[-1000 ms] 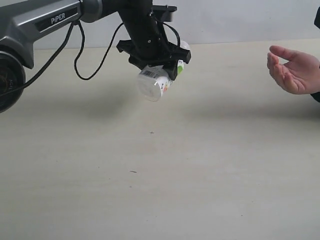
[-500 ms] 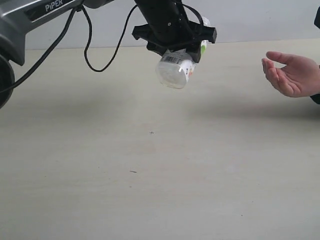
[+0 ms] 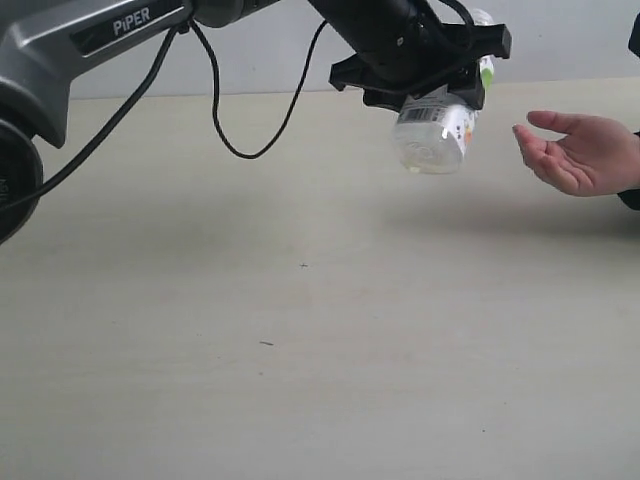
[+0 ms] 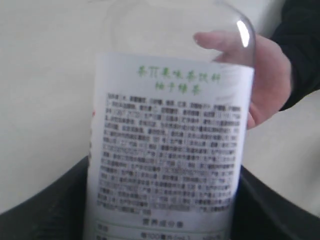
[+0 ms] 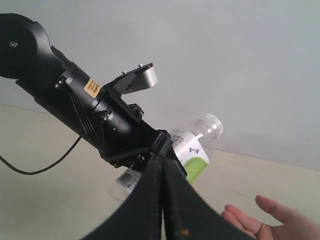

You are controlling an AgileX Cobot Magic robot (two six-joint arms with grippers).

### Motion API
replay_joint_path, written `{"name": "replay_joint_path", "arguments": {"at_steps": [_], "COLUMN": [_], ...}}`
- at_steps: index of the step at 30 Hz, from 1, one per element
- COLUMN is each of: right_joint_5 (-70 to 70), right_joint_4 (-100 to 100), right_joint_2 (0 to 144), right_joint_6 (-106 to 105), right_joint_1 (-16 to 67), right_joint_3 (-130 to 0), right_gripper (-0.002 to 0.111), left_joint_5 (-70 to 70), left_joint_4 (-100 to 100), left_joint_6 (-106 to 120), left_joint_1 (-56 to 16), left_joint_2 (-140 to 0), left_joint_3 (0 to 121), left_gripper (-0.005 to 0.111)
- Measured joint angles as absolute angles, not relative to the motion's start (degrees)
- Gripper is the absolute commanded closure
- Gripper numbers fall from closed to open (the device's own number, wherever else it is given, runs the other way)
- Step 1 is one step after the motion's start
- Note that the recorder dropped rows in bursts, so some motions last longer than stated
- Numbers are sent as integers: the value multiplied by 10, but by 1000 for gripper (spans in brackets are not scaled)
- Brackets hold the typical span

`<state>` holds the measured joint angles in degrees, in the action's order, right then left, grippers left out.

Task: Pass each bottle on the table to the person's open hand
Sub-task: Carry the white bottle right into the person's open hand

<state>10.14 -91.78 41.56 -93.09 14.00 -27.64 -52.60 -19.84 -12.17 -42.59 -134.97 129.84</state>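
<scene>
One bottle (image 3: 432,140); one hand (image 3: 582,152); one table (image 3: 300,400); left tool (image 3: 428,92), right tool (image 5: 163,172): two; maybe two specks (image 3: 303,265).

Your left end effector (image 3: 425,88) holds the bottle (image 3: 430,140) up off the tabletop (image 3: 300,360), toward the far edge and right of its middle. The person's hand (image 3: 585,152) sits at the right edge, just beside the bottle, not touching it.
</scene>
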Motion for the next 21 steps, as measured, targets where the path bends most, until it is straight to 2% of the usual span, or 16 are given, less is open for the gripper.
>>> {"name": "replay_joint_path", "arguments": {"at_steps": [12,21], "right_joint_5": [97,76], "right_joint_4": [-913,-913], "right_joint_2": [403,227], "right_joint_6": [-886,-872], "right_joint_1": [140,140], "right_joint_3": [-278,-235], "right_gripper": [108,108], "left_joint_5": [-482,-427], "left_joint_4": [-213,-254], "left_joint_6": [-139,-165], "left_joint_1": [-450,-464], "left_joint_2": [-1350,-1351], "left_joint_3": [1298,1298], "left_gripper": [107,107]}}
